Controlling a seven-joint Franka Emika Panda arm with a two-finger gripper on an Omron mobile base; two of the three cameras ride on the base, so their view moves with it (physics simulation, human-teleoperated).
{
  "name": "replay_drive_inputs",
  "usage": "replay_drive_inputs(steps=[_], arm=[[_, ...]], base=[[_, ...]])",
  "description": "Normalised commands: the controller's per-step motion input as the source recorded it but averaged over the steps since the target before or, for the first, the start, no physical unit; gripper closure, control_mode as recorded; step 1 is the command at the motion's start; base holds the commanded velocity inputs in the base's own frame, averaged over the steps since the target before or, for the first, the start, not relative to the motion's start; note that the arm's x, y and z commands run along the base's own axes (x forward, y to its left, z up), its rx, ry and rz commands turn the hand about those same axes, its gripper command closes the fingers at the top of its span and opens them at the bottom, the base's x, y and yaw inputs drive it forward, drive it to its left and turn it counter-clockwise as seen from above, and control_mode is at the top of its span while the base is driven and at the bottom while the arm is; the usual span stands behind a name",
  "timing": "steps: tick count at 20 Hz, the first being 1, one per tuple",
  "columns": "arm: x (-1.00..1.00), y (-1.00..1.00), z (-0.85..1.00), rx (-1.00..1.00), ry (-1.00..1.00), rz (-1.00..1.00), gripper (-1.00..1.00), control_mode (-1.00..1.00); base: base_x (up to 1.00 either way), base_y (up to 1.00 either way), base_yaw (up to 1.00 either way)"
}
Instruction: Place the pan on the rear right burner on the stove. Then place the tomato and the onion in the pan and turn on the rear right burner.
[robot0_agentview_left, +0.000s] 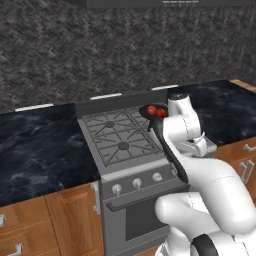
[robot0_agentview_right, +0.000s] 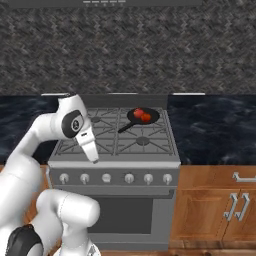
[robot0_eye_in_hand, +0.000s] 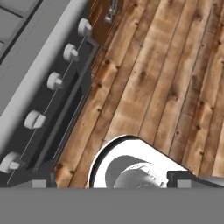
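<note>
Pan (robot0_agentview_right: 144, 116): round matte-black, on grated burner, holding two red balls.

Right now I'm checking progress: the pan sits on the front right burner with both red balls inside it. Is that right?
Not quite. The pan sits on the rear right burner, not the front right one, as the right base view shows. The two red balls do lie inside it.

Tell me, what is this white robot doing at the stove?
The pan already sits on the stove's rear right burner with the tomato and onion inside. The robot's hand is open and empty, out in front of the row of knobs, so turning the burner on seems to be what's left.
</note>
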Motion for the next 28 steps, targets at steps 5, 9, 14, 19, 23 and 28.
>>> replay_drive_inputs(steps=[5, 9, 14, 19, 23, 28], arm=[[-0.52, -0.46, -0.21, 0.03, -0.39, 0.00, -1.00, -1.00], [-0.47, -0.52, -0.31, 0.03, -0.34, 0.00, -1.00, -1.00], [-0.30, -0.70, -0.35, 0.07, -0.24, 0.00, -1.00, -1.00], [-0.19, -0.68, -0.31, 0.09, -0.15, 0.00, -1.00, -1.00], [-0.12, -0.58, -0.25, 0.09, -0.10, 0.00, -1.00, -1.00], [0.00, -0.43, -0.17, 0.10, -0.09, 0.00, -1.00, -1.00]], base=[[0.00, 0.00, 0.00], [0.00, 0.00, 0.00], [0.00, 0.00, 0.00], [0.00, 0.00, 0.00], [0.00, 0.00, 0.00], [0.00, 0.00, 0.00]])
